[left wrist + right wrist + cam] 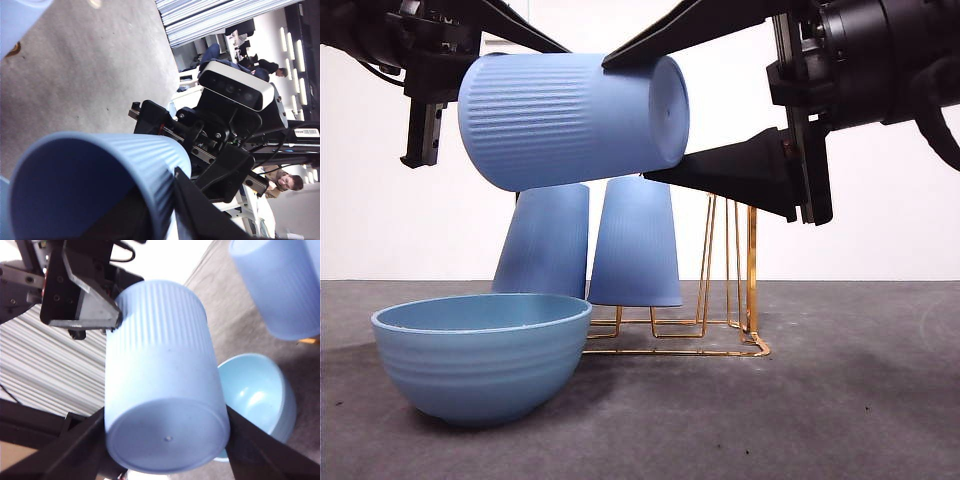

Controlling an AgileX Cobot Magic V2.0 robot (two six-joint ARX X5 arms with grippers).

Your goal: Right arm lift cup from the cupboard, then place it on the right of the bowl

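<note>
The blue ribbed cup [570, 120] hangs on its side in the air, above the bowl [480, 360] and in front of the gold wire cupboard [730, 280]. My right gripper [630, 118] comes in from the right and is shut on the cup's base end, one finger above and one below. In the right wrist view the cup [160, 375] sits between my right gripper's jaws [165, 440], with the bowl [255, 395] below. My left gripper [535, 50] is closing on the cup's rim from the left. The left wrist view shows the cup's open mouth [100, 165].
Two more identical blue cups [545, 240] [635, 240] stand upside down on the cupboard behind the bowl. One of them shows in the right wrist view [280, 285]. Grey table surface [860, 400] lies to the right of the bowl.
</note>
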